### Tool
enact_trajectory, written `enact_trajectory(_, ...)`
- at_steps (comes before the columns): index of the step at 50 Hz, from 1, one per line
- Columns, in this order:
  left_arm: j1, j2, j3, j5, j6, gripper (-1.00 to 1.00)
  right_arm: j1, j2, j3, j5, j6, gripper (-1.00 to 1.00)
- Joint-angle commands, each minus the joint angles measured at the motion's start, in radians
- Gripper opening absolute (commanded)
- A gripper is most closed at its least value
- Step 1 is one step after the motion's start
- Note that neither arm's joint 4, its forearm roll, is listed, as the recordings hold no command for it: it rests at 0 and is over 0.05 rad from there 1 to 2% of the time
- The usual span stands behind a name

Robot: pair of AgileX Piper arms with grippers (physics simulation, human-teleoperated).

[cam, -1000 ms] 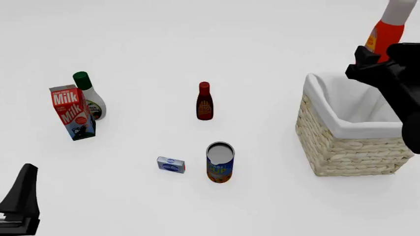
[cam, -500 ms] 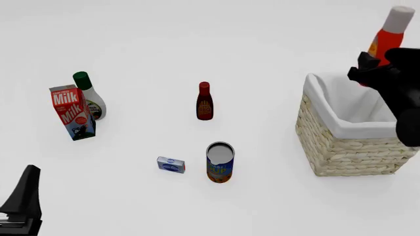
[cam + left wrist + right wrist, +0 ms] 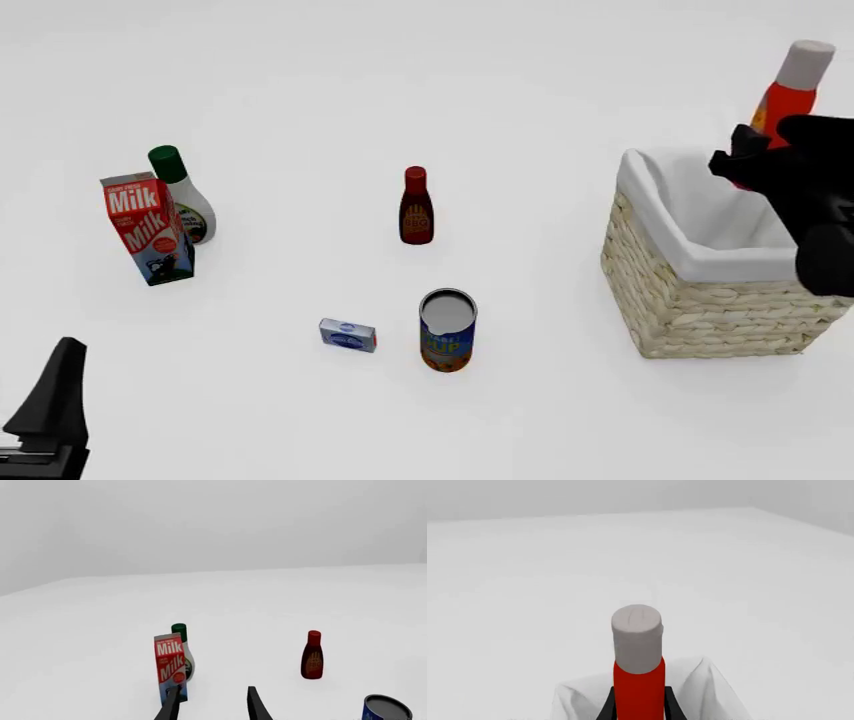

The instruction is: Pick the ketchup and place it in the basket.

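Note:
The ketchup [image 3: 785, 95], a red-orange bottle with a grey-white cap, hangs tilted over the far right corner of the basket [image 3: 694, 305]. My right gripper [image 3: 761, 152] is shut on its lower body. In the right wrist view the ketchup [image 3: 639, 682] stands between the two dark fingers, with the basket's white cloth lining [image 3: 707, 690] below and behind it. The bottle's base is hidden by the gripper. My left gripper [image 3: 54, 415] sits low at the near left corner, far from the basket; in its own view the left gripper [image 3: 212, 707] is open and holds nothing.
At the left stand a milk carton [image 3: 147, 230] and a white bottle with a green cap [image 3: 180, 195]. A small dark-red bottle [image 3: 416, 205] is mid-table. Nearer me are a can [image 3: 447, 330] and a small blue-white box [image 3: 347, 335].
The right gripper has come down with the ketchup, bringing the bottle lower over the basket's far corner. The left gripper has barely shifted.

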Motion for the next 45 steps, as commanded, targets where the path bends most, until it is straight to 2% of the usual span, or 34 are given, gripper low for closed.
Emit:
enact_trajectory(1, -0.002, 0.001, 0.003, -0.002, 0.000, 1.00, -0.018, 0.045, -0.012, -0.021, 0.009, -1.00)
enact_trajectory(45, 0.001, 0.001, 0.007, -0.009, -0.013, 1.00, -0.051, 0.216, -0.015, -0.094, -0.017, -1.00)
